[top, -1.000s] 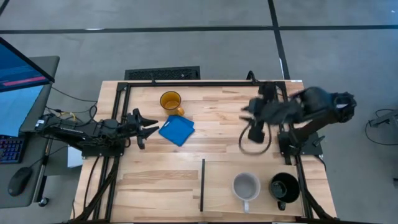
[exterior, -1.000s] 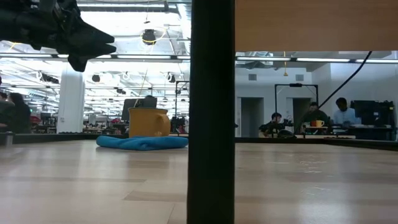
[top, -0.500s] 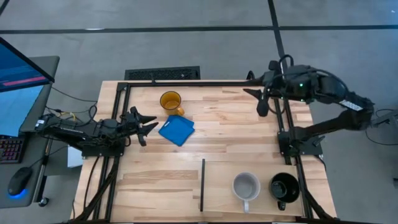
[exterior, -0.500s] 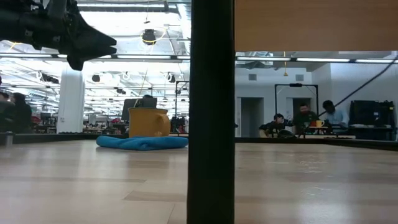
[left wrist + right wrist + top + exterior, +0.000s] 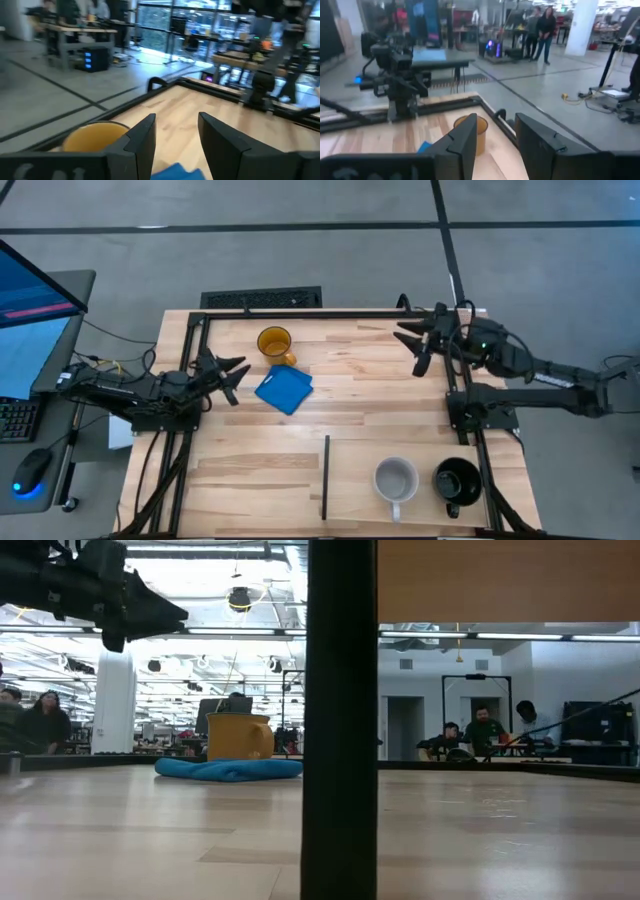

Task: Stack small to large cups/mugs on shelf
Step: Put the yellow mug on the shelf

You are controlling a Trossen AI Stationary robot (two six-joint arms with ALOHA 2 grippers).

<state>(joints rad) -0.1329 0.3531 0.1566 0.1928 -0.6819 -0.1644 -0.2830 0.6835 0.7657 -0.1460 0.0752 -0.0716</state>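
High view: the amber mug (image 5: 274,343) stood near the table's far edge, just beside the blue square (image 5: 284,389). The left gripper (image 5: 232,373), fingers parted and empty, hung near that square. The right gripper (image 5: 412,340), likewise parted and empty, hung at the far right of the table. On the shelf (image 5: 355,485), right of the black divider strip (image 5: 326,477), the grey-white mug (image 5: 396,479) and the black mug (image 5: 457,481) stood side by side.

Low view: the divider strip (image 5: 340,720) filled the centre; the amber mug (image 5: 238,736) stood behind the blue square (image 5: 229,769).

Left wrist view: open fingers (image 5: 141,137) framed the table (image 5: 220,116) and a corner of the blue square, with the amber mug (image 5: 93,136) alongside.

Right wrist view: open fingers (image 5: 462,141) faced the amber mug (image 5: 472,133).
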